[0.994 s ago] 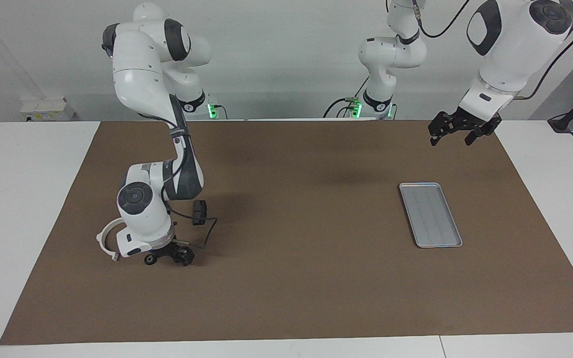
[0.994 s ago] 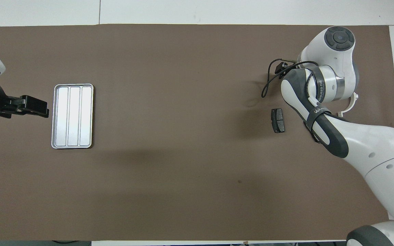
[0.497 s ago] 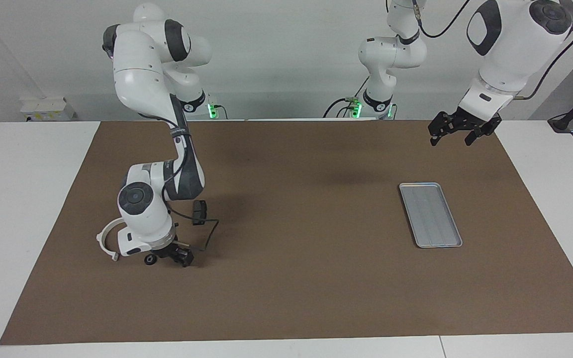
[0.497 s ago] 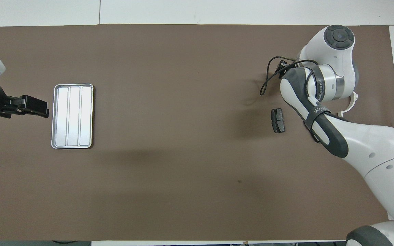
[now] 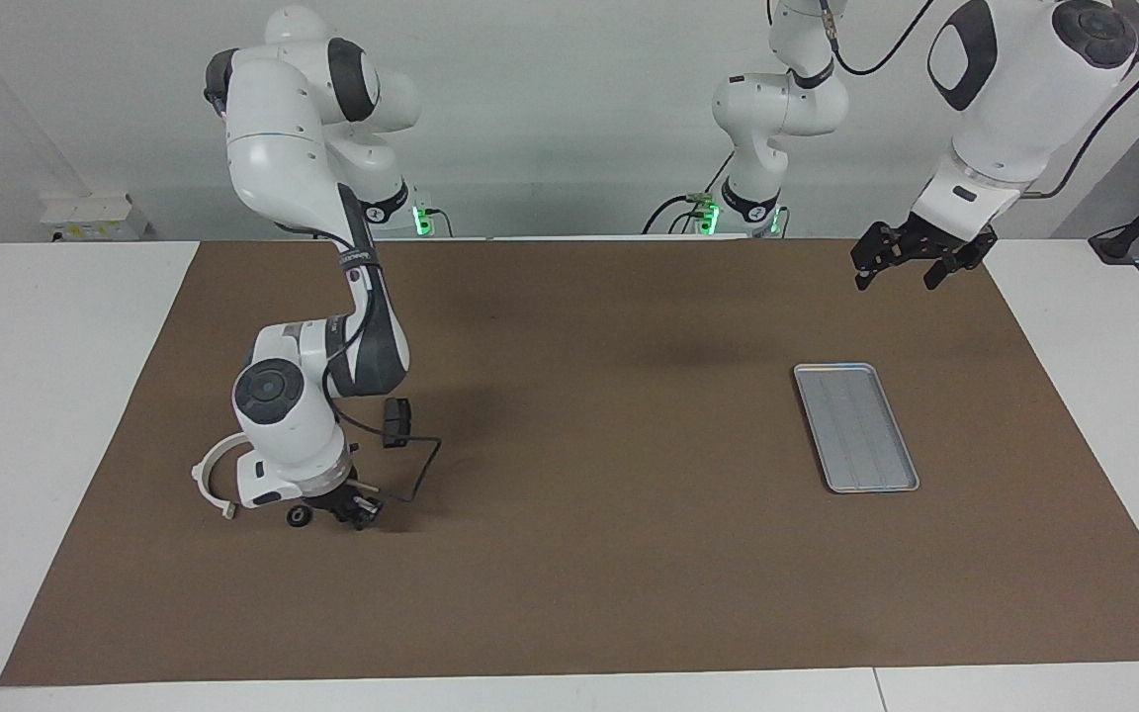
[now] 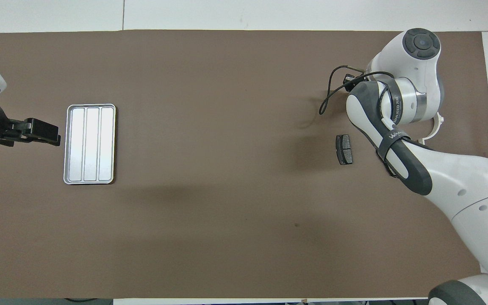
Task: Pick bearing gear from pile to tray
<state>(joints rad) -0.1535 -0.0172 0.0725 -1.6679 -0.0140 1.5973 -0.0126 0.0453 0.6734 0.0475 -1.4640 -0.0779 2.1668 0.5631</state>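
Brown matting covers the tabletop [image 5: 629,593] where the right gripper [image 5: 350,512], still closing, presses down into the pile [image 5: 298,516] beside a white half-ring bracket [image 5: 206,473]; what it grips cannot be told. One brake pad [image 6: 344,149] lies nearer the robots than the bracket. The left gripper [image 5: 911,265], jaws spread and holding nothing, waits above the mat's edge. The tray [image 5: 855,426] lies well apart from the pile, bare mat between.

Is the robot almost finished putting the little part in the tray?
Not yet. The tray holds nothing. The right gripper is still closing, low at the pile; what it grips is hidden. The carry and drop remain. The left gripper waits open, raised near the tray.
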